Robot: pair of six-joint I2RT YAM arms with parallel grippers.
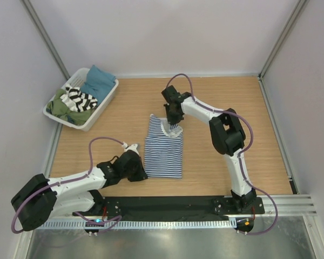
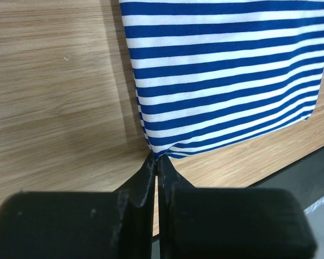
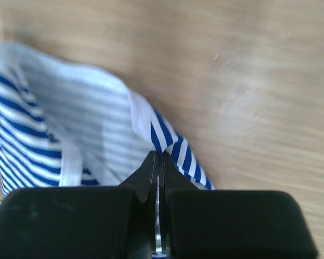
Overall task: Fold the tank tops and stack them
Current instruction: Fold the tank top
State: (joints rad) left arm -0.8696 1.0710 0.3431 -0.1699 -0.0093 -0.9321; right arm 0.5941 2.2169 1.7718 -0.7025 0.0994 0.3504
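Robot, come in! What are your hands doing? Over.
Left gripper shut on navy-striped tank top, hem corner. Right gripper shut on its shoulder strap. Nothing blocking; basket off to the side.

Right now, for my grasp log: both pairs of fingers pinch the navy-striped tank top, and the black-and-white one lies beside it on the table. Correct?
Not quite: the black-and-white tank top lies in the white basket at the far left, as the top external view shows. The left fingers and right fingers do pinch the navy-striped tank top.

Overhead: we look down from above near edge toward far edge. Wrists: we sit close behind fingers (image 2: 135,194); all three share navy-striped tank top (image 1: 163,154).
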